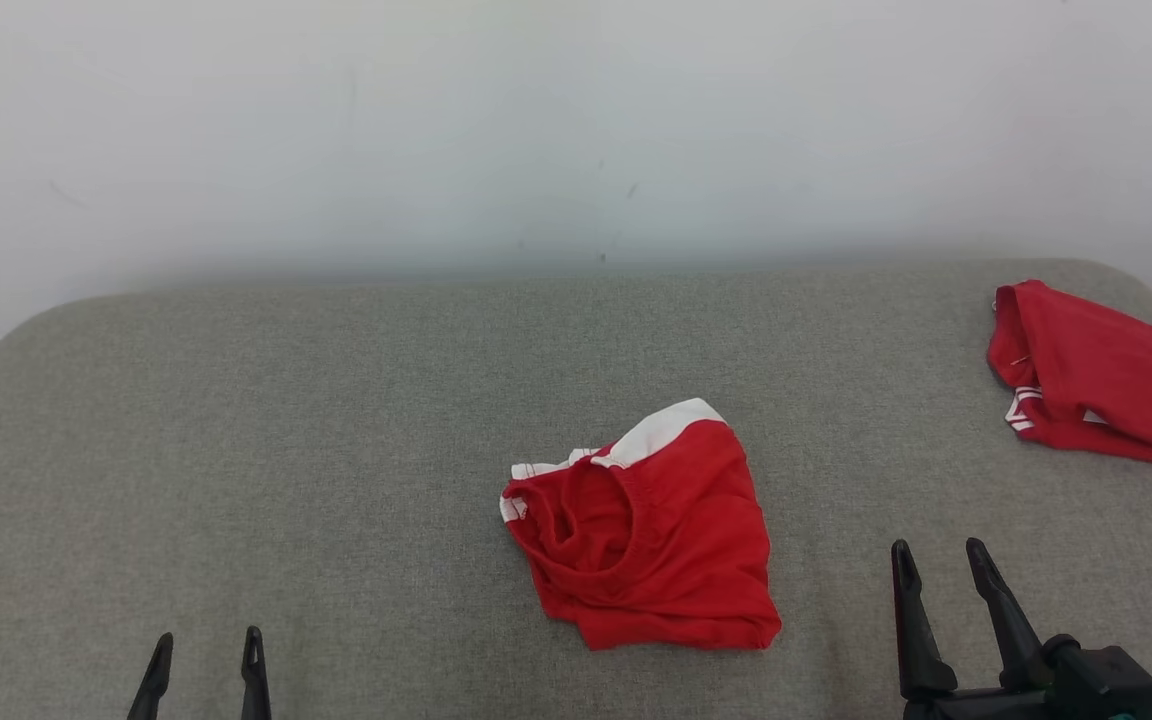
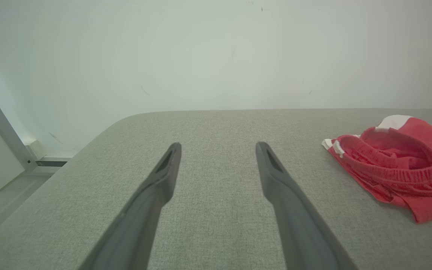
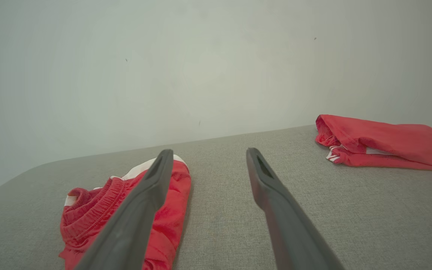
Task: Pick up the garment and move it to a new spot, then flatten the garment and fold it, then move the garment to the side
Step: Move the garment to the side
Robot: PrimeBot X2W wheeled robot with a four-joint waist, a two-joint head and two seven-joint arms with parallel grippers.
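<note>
Black, long, two-fingered left pincer (image 1: pixel 209 640): jaws spread wide with nothing between them, low at the near edge of the grey woven-fabric padded top (image 1: pixel 236 420), toward its left corner. Black two-fingered right pincer (image 1: pixel 938 548): also spread wide and empty, at the near edge toward the right corner.

Task's thing: crumpled red shorts with white side trim (image 1: pixel 646 530). They lie mid-top, between the two pincers and closer to the right one. The gathered elastic waistband (image 2: pixel 396 157) gapes toward the left edge. The cloth is bunched, neither flat nor folded.

Judgement: this lay fits two stages, a heap waiting to be lifted to a new spot or a heap set down there and waiting to be spread. I cannot separate them. Either way the cloth has to be gripped, and a good grip looks like this:
- Bite the waistband rim, where the elastic gives a thick, firm hold.
- Come in low along the padded top and close on cloth only, not on the cover.
- Use one pincer per side so the shorts pull open rather than twist.
- Avoid a shallow pinch, which soft cloth will likely slip out of.

Count:
- Pincers: 2, with 4 fingers in all.
- Red garments: 2, the crumpled red shorts plus a second red garment with white stripes (image 1: pixel 1106 380). It lies at the far right corner, well apart and cut off by the picture's edge; I cannot tell whether it is folded.
- Padded top: 1.
- Pale plain wall (image 1: pixel 576 120) behind the far edge: 1.
</note>
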